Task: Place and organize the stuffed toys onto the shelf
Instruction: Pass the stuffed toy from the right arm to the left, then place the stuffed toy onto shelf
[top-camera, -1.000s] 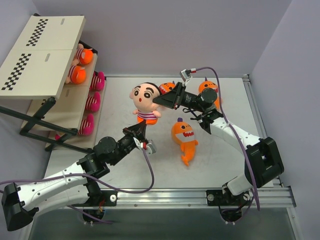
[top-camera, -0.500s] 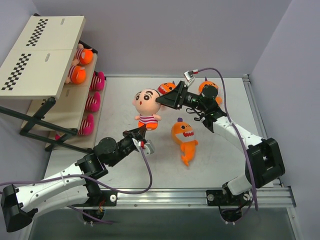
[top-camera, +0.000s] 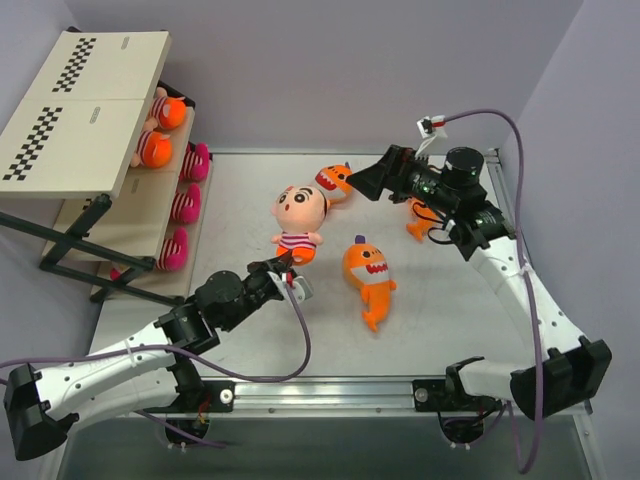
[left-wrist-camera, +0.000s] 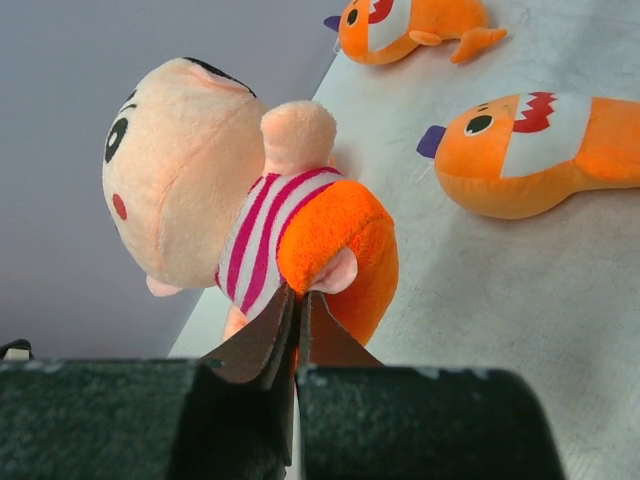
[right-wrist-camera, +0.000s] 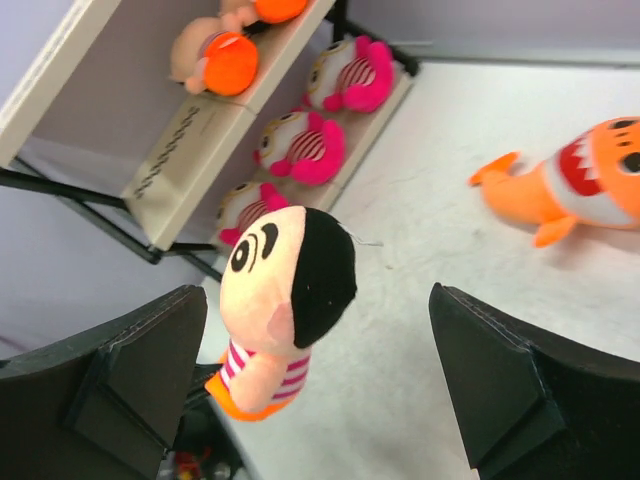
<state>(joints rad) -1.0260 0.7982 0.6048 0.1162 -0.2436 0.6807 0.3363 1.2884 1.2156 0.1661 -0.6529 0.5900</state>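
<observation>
Gripping: the left pincer (left-wrist-camera: 298, 315) is closed on a small pinch of plush at the orange lower end of the doll (top-camera: 300, 212).
Doll position: it is at the middle of the tabletop (top-camera: 440, 320), head toward the far side, well apart from the shelf (top-camera: 90, 100) at the far left.
Right pincer (top-camera: 368, 181): its jaws are spread wide and hold nothing; it hangs just right of the doll's head.
Lifting advice: the hold is thin and the big head looks heavy, so raise slowly and expect the doll to swing or slip.
Carrying advice: sweep left and far, high enough to pass the edge of the shelf boards, and clear of the near shark (top-camera: 368, 275).
Placing advice: the two orange dolls (top-camera: 160, 130) on the middle board look like the same kind, so that row seems the fitting spot. The pink dolls (top-camera: 185, 203) fill the board below.
Letting go: open only once the doll's weight rests on the board.
Hidden: the checkered top boards cover most of the middle board, so free room there cannot be judged.
Unclear: whether the doll rests on the tabletop or is already lifted cannot be told.
Cut off: the right arm partly covers a third shark (top-camera: 420, 222); the far shark (top-camera: 335, 180) lies just behind the doll's head.
</observation>
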